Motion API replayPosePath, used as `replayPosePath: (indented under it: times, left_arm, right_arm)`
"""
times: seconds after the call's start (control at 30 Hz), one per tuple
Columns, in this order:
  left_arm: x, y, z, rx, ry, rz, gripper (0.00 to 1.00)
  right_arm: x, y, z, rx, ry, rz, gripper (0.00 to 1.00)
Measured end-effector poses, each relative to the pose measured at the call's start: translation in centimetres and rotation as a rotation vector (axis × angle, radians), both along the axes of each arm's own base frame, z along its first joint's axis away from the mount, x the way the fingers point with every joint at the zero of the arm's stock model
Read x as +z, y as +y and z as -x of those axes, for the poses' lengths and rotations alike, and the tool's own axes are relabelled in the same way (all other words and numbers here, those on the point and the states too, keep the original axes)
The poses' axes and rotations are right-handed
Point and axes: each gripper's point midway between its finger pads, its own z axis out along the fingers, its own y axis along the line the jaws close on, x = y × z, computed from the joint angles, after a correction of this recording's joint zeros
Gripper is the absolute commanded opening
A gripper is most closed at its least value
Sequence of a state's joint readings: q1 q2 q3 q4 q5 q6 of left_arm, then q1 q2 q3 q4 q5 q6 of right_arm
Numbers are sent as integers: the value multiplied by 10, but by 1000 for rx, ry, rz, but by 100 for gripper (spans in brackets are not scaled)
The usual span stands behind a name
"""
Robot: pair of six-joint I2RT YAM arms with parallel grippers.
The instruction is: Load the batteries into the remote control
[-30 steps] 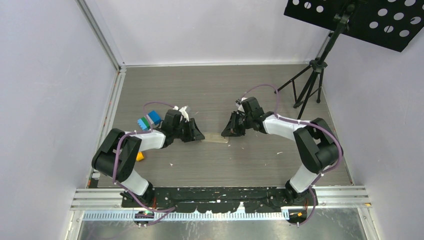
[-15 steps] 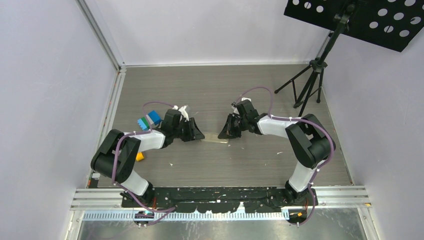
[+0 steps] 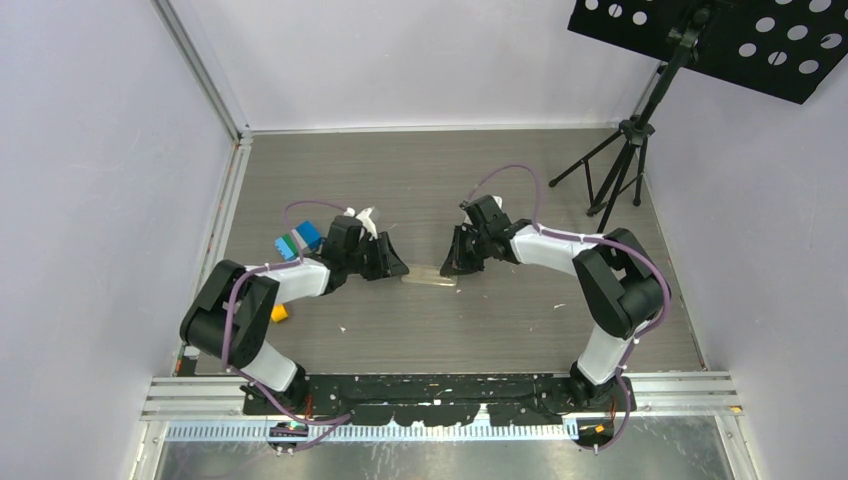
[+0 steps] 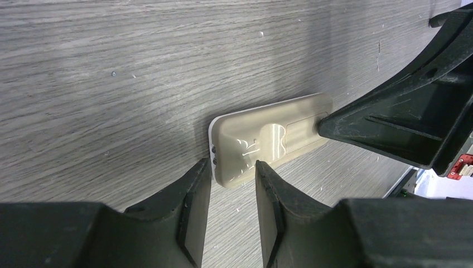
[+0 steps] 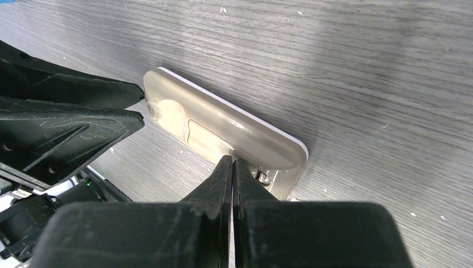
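Observation:
The remote control lies flat on the table between both grippers, tan back up, a white edge showing beneath. Its back has a round thumb dimple and a rectangular lid outline. My left gripper stands open at the remote's left end, its tips at either side of that end. My right gripper is shut, nothing between its fingers, with its joined tips resting on the remote's right end by the lid's edge. The batteries are out of view.
A blue and green block sits by the left arm, and a small orange piece lies near its base. A black tripod with a perforated board stands at the back right. White flecks dot the wood-grain table.
My right gripper has closed its jaws and shifted slightly left and back onto the remote's right end. The left gripper and the remote have stayed put.

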State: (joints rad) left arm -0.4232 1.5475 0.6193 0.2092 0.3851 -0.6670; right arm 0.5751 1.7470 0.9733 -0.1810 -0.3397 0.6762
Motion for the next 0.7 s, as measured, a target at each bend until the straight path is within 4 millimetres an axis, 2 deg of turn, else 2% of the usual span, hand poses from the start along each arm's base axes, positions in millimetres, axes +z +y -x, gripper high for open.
replayPosePath:
  times: [0.13,0.17,0.3,0.37,0.43,0.47,0.5,0.6,0.7]
  left_arm:
    - [4,3,-1,3,-14,-18,40]
    - [6,4,-2,5,-18,-26,42]
    - [25,11,-8,20,-75,-59,63]
    - [41,16,-12,38,-129,-80,74]
    - [59,25,-13,67,-186,-103,84]
    - [66,30,-13,85,-206,-116,94]
    - [75,37,-13,110,-235,-135,99]
    - [100,63,-11,200,-315,-198,100]
    - [120,88,-3,284,-363,-259,100]
  right_arm:
    - [1,-1,-1,10,-26,21,4]
    - [2,-2,-1,12,-33,27,8]
    - [10,-5,0,36,-68,41,50]
    - [21,-5,-1,61,-112,35,63]
    - [34,-5,-4,85,-165,28,67]
    - [39,-3,-5,106,-194,29,69]
    - [44,-1,-6,129,-222,31,70]
    - [54,10,-5,220,-310,66,70]
    - [55,22,2,333,-396,133,70]
